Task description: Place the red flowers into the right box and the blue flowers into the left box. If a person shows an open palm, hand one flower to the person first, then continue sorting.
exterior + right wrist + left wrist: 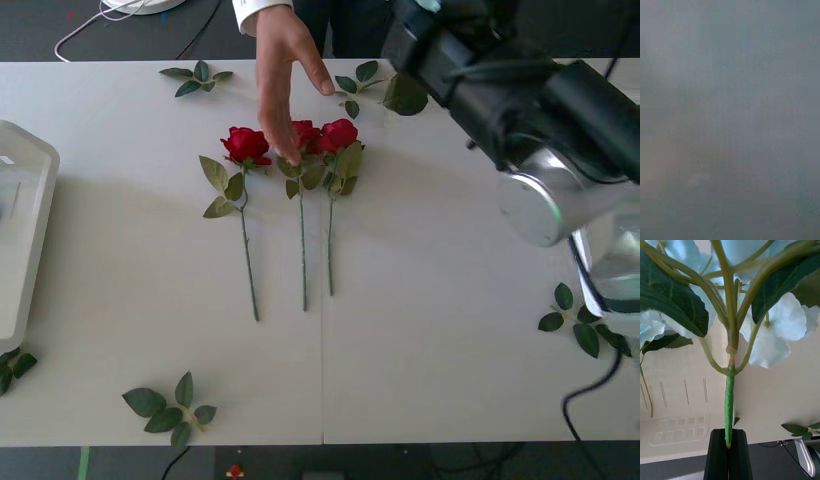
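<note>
Three red flowers (246, 146) (306, 135) (339, 134) lie side by side at the table's middle, stems toward me. A person's hand (285, 70) reaches down from the far edge with fingers extended, fingertips at the middle rose. My left gripper (729, 444) is shut on the green-taped stem of a blue flower (784, 320), held upright above the left box (677, 423). That white tray (22, 225) sits at the table's left edge. My right arm (470, 80) hangs over the far right of the table. The right box is hidden.
Loose green leaf sprigs lie at the far left (195, 78), near the hand (355, 82), at the front (170, 408), at the left edge (12, 365) and at the right edge (580, 322). A seam runs down the white table (400, 330).
</note>
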You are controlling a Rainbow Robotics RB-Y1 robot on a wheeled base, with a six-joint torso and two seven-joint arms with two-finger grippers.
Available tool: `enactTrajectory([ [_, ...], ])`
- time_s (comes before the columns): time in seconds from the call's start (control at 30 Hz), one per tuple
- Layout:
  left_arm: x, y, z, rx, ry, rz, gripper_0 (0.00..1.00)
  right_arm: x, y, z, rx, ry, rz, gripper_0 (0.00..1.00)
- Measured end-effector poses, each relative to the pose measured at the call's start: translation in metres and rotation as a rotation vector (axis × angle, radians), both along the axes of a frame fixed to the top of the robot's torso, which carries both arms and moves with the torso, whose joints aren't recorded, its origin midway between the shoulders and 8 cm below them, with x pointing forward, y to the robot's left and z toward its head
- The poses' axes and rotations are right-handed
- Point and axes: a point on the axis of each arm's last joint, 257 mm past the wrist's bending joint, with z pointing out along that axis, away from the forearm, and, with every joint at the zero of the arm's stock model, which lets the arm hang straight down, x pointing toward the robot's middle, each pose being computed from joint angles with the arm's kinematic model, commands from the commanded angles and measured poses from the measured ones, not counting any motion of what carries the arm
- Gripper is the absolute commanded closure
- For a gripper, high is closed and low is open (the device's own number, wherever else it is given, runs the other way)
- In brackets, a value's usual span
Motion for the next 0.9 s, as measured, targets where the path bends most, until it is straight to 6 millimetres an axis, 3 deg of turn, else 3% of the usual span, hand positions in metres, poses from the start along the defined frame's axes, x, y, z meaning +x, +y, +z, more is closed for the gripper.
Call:
enactTrajectory([
  [0.13, 0.000, 0.000, 0.000, 0.000, 0.000, 0.000, 1.00, -0.009, 0.025, 0.022, 0.003, -0.070, 0.037, 1.00],
  [0.27, 0.000, 0.000, 0.000, 0.000, 0.000, 0.000, 1.00, -0.016, 0.038, 0.034, 0.001, -0.114, 0.055, 1.00],
  [0.9, 0.000, 0.000, 0.000, 0.000, 0.000, 0.000, 1.00, -0.023, 0.044, 0.044, -0.020, -0.185, 0.053, 1.00],
])
